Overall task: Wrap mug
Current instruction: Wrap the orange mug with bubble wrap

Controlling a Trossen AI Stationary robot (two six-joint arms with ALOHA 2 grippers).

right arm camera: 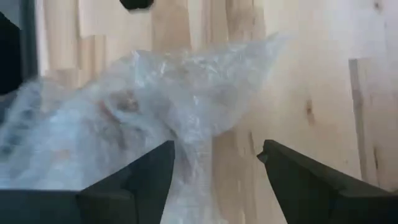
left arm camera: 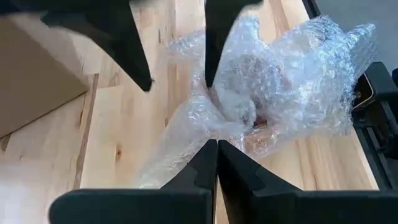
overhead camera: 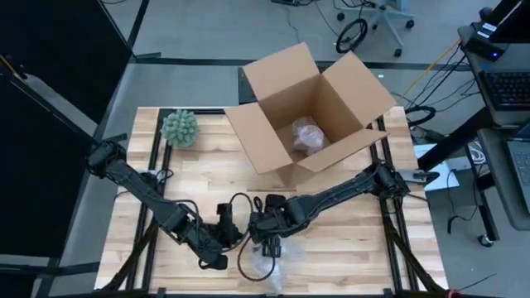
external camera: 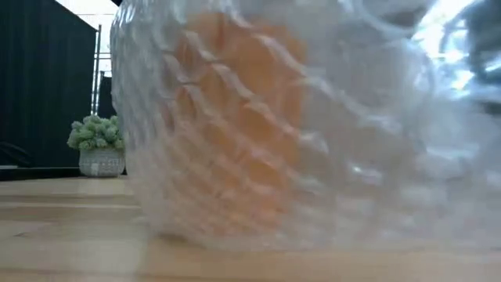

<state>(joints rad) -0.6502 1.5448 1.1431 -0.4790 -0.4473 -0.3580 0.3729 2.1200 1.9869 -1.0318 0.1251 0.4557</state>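
The mug [external camera: 235,117] is a tan shape inside clear bubble wrap [left arm camera: 286,74]. It rests on the table near the front edge [overhead camera: 267,263]. A loose twisted tail of wrap [left arm camera: 180,149] trails off from it. My left gripper [left arm camera: 217,144] is shut, with its tips short of the wrap. My right gripper [right arm camera: 217,155] hangs open over the bundle [right arm camera: 124,118], and the tail runs down between its fingers. The same open fingers [left arm camera: 142,78] show in the left wrist view. My left gripper's shut fingertips [left arm camera: 211,152] stand a little way off from the wrap. My right gripper's fingers stand on either side of the wrap's tail [right arm camera: 199,174]. I cannot tell whether either finger touches it.
An open cardboard box [overhead camera: 310,108] stands at the back of the table with another wrapped bundle [overhead camera: 308,135] inside. A small potted plant [overhead camera: 180,128] sits at the far left. A black cable [overhead camera: 243,258] loops beside the grippers.
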